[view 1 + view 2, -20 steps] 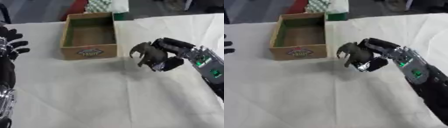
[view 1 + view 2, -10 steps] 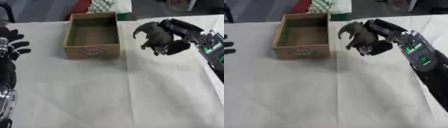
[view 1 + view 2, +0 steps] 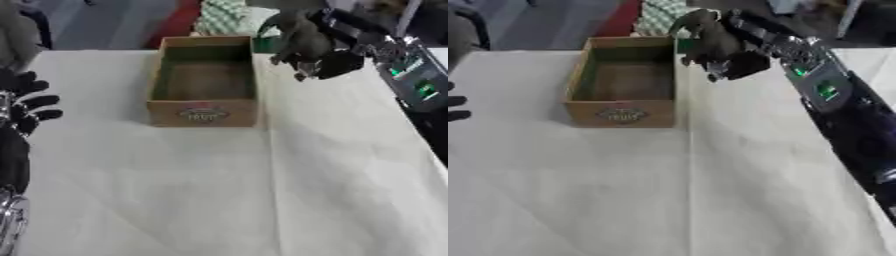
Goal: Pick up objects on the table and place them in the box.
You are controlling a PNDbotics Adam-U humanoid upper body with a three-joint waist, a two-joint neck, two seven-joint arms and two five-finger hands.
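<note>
Right hand: we see our right hand [image 3: 328, 47] raised at the far right, just right of the box's far right corner, with the fingers curled round a grey object
Grey object: a dull grey, lumpy thing [image 3: 296, 36] with thin parts hanging down; its trunk and legs show that it is a toy elephant. It is held in the air in the right hand, above the cloth and close beside the box's right wall, not inside the box
Box: a shallow open cardboard box [image 3: 204, 111] with a printed oval label on its near wall; it sits on the far middle of the table, long side running near to far. We see only its bare brown floor inside
Left hand: our left hand [image 3: 26, 102] shows at the left edge, fingers spread and relaxed, holding nothing, well apart from the box
Table: covered in a pale cloth [image 3: 219, 190] with a crease running near to far just right of the box
Beyond the box: a green and white patterned item [image 3: 223, 17] stands at the far edge, just behind the box
</note>
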